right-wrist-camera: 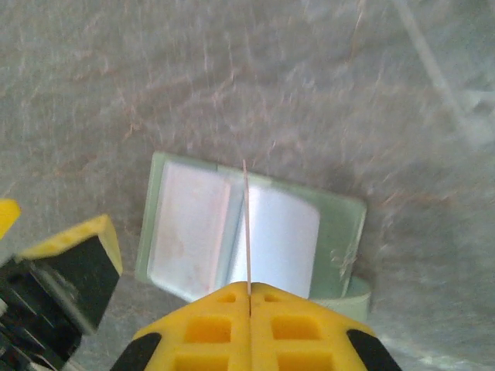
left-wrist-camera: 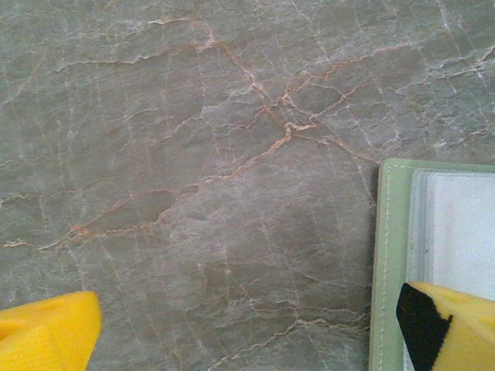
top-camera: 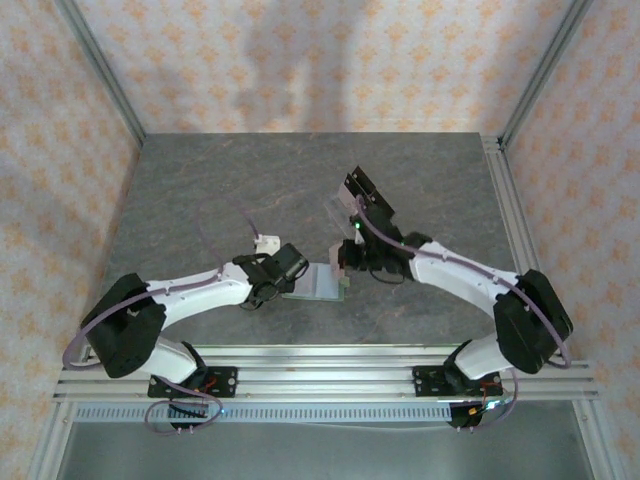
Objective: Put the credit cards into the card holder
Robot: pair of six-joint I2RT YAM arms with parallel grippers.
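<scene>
Table [left-wrist-camera: 193, 154]: grey marble, orange-pink veins. Wallet [right-wrist-camera: 340, 220]: sage green, clear pockets. Card [right-wrist-camera: 247, 232]: pinkish edge. Fingers [left-wrist-camera: 46, 328]: yellow w/ blk patches. Arms [top-camera: 200, 295]: white & blk. Walls [top-camera: 300, 60]: beige, orange floral repeat.

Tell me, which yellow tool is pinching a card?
The right tool: it is shut on a thin card, seen edge-on above the open green card holder. The left tool is wide open and holds nothing.
</scene>
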